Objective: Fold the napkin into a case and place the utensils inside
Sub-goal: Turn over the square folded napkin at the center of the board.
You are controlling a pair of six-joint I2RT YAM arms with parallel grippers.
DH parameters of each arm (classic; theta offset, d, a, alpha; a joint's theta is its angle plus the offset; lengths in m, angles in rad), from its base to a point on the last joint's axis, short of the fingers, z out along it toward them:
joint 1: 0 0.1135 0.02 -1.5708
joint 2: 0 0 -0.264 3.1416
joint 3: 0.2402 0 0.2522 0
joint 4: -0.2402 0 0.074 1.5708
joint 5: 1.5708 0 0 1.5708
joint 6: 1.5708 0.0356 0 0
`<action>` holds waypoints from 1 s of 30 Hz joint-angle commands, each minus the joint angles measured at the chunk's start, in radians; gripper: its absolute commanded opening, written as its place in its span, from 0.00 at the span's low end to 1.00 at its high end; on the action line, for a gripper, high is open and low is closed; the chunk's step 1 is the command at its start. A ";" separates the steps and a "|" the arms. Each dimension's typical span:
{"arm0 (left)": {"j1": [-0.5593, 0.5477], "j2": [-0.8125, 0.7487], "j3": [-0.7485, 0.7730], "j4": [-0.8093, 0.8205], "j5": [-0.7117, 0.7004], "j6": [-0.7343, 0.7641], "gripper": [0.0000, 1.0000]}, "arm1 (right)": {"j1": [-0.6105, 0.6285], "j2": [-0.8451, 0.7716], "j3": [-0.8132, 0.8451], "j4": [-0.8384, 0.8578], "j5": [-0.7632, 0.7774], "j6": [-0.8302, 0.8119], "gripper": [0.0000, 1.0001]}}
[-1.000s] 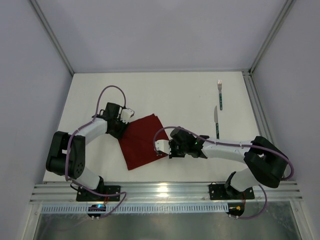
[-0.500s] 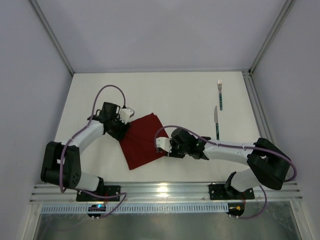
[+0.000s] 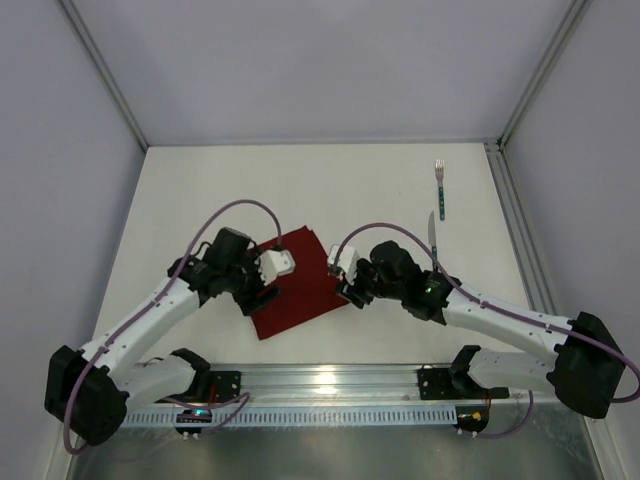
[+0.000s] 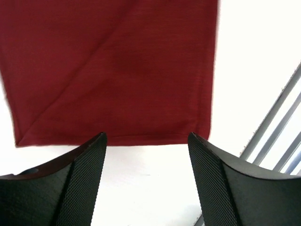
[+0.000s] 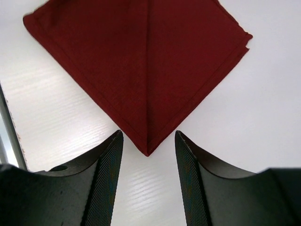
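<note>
The dark red napkin [image 3: 300, 288] lies flat on the white table, folded, with a diagonal crease across it. My left gripper [image 3: 262, 296] hovers at its left edge, open and empty; in the left wrist view the napkin [image 4: 113, 70] ends just beyond the gripper [image 4: 146, 139]. My right gripper [image 3: 349, 293] is open at the napkin's right corner. In the right wrist view the napkin [image 5: 141, 66] points that corner between the fingers of the gripper [image 5: 148, 135], untouched. The utensils lie far right: the fork [image 3: 439, 186] and, nearer, the knife [image 3: 432, 232], its handle end behind my right arm.
A metal rail [image 3: 330, 380] runs along the table's near edge and shows in the left wrist view [image 4: 282, 122]. Grey walls and frame posts [image 3: 545, 70] close in the back and sides. Bare table [image 3: 330, 190] lies behind the napkin.
Both grippers have opened and let go of the napkin. The left one pulled back toward the near left edge; the right one rose at the right corner.
</note>
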 commanded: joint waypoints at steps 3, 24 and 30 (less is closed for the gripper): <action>-0.291 -0.056 -0.116 0.057 -0.222 0.033 0.75 | -0.081 -0.060 0.033 0.065 -0.001 0.318 0.52; -0.525 0.053 -0.321 0.247 -0.414 0.060 0.66 | -0.150 -0.041 -0.036 0.090 -0.005 0.544 0.51; -0.525 0.044 -0.325 0.232 -0.435 0.048 0.38 | -0.162 -0.041 -0.025 0.050 0.028 0.648 0.51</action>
